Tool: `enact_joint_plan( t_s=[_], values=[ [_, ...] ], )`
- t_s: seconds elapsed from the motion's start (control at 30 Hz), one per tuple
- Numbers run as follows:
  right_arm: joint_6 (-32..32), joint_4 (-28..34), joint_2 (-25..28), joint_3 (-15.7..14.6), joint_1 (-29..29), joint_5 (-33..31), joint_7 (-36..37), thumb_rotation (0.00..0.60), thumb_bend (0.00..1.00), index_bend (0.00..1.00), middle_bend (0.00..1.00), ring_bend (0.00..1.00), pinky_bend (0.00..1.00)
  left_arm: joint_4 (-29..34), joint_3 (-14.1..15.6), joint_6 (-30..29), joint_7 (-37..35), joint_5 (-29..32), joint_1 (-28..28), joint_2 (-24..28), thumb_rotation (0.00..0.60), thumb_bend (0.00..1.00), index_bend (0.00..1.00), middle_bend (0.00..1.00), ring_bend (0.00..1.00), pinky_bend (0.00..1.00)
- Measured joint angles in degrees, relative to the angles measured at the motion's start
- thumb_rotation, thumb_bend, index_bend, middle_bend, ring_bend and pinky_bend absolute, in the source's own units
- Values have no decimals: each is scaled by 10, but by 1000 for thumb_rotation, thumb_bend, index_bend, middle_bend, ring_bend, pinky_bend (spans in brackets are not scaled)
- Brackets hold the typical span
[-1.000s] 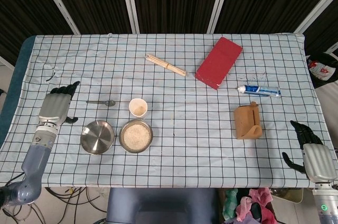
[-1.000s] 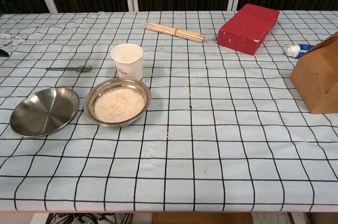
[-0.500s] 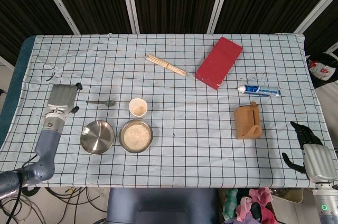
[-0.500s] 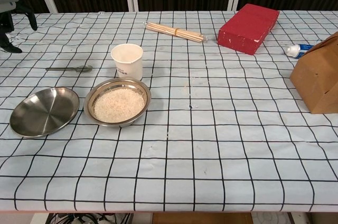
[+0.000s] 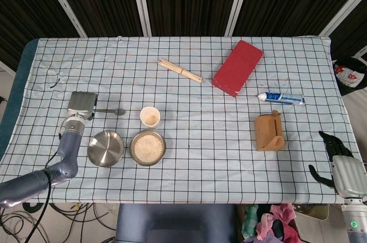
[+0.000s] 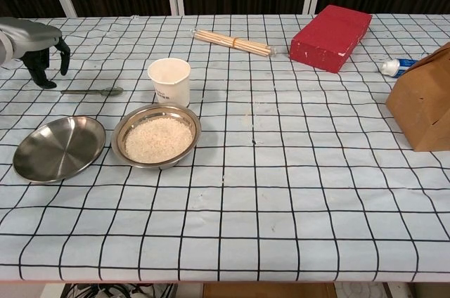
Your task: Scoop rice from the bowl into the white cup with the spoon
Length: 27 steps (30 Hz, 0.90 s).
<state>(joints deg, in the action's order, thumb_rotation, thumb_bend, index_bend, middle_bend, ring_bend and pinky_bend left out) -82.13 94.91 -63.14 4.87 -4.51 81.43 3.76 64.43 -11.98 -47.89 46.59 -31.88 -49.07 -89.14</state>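
While our left hand (image 6: 39, 48) hovers just above the handle end of the spoon (image 6: 91, 91), its dark fingers point down and apart and hold nothing. That spoon is thin bare metal lying flat on the checked cloth (image 5: 189, 151), so we judge it light, stiff and slippery; the handle end nearest our hand is the place to pinch. To its right stands the white cup (image 6: 169, 80), likely light paper and easy to tip. Just in front of the cup sits the steel bowl of rice (image 6: 159, 136), beside an empty steel dish (image 6: 56, 147). Open cloth lies around the spoon. Far right, our right hand (image 5: 343, 168) hovers over the table's near right corner, loosely spread and holding nothing.
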Motion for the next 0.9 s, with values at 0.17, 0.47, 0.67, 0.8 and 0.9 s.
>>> enact_joint_plan(
  t_s=[0.17, 0.47, 0.67, 0.8, 0.9],
  values=[
    [1, 1, 2, 1, 1, -4, 5, 600, 286, 82, 110, 82, 218, -36, 6, 14, 3, 5, -12, -26, 600, 322, 490, 1000, 977, 992],
    [2, 3, 5, 1, 2, -4, 12, 600, 287, 82, 110, 82, 218, -70, 9, 25, -6, 3, -23, -53, 600, 333, 497, 1000, 977, 992],
    [0, 2, 5, 1, 2, 1, 19, 600, 287, 82, 114, 82, 218, -90, 10, 39, -16, -5, -31, -68, 600, 360, 508, 1000, 977, 992],
    [-2, 1, 5, 2, 3, 1, 23, 600, 288, 82, 114, 82, 218, -105, 12, 47, -20, -9, -34, -77, 600, 361, 509, 1000, 977, 992],
    [-2, 0, 5, 2, 3, 2, 24, 600, 289, 82, 114, 82, 218, -114, 14, 51, -22, -10, -36, -81, 600, 361, 511, 1000, 977, 992]
  ],
)
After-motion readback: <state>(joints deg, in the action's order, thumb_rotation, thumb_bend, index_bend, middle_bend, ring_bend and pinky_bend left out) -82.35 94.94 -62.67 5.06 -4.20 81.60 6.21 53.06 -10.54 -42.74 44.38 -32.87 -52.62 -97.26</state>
